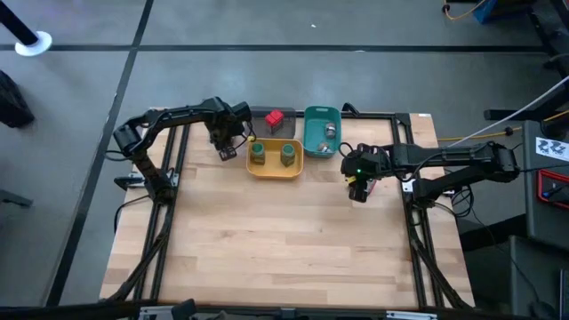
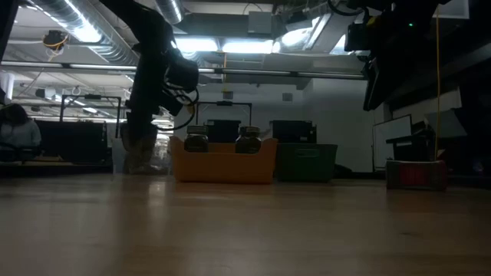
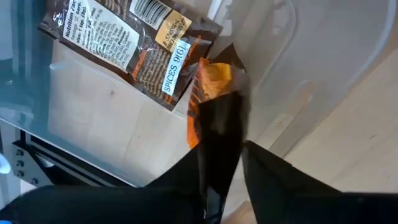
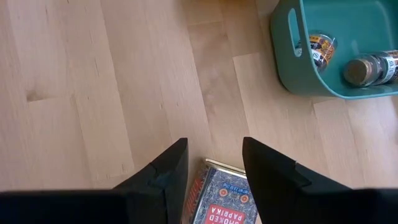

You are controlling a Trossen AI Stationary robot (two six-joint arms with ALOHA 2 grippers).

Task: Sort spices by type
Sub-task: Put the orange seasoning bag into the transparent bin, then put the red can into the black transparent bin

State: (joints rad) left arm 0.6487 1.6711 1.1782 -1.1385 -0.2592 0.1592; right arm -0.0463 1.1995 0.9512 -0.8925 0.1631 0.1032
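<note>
My left gripper (image 1: pixel 228 149) hangs over the clear tray (image 3: pixel 323 56), left of the yellow tray, shut on a brown crinkly packet (image 3: pixel 210 84). A second brown packet (image 3: pixel 124 43) lies flat in that tray. My right gripper (image 4: pixel 214 149) is open above a red box (image 4: pixel 225 202) lying flat on the table right of the teal tray; its fingers stand on either side of the box end, apart from it. Two green-capped jars (image 1: pixel 257 153) (image 1: pixel 288 155) stand in the yellow tray (image 1: pixel 274 172). Another red box (image 1: pixel 274 117) sits in the grey tray. Spice jars (image 4: pixel 367 67) lie in the teal tray (image 4: pixel 292 68). My left gripper pinches the brown packet by one end (image 3: pixel 202 115) between its two fingers, coming from above. The packet sticks out past the fingertips over the clear tray, beside the packet that lies there. Whether its free end rests on the tray, I cannot tell.
The trays stand in a cluster at the table's far edge: clear, yellow, grey behind, teal (image 1: pixel 322 132). The wide wooden tabletop (image 1: pixel 284 240) spreads out nearer. A metal frame borders the table on both sides. A person sits far off in the room (image 2: pixel 17 132).
</note>
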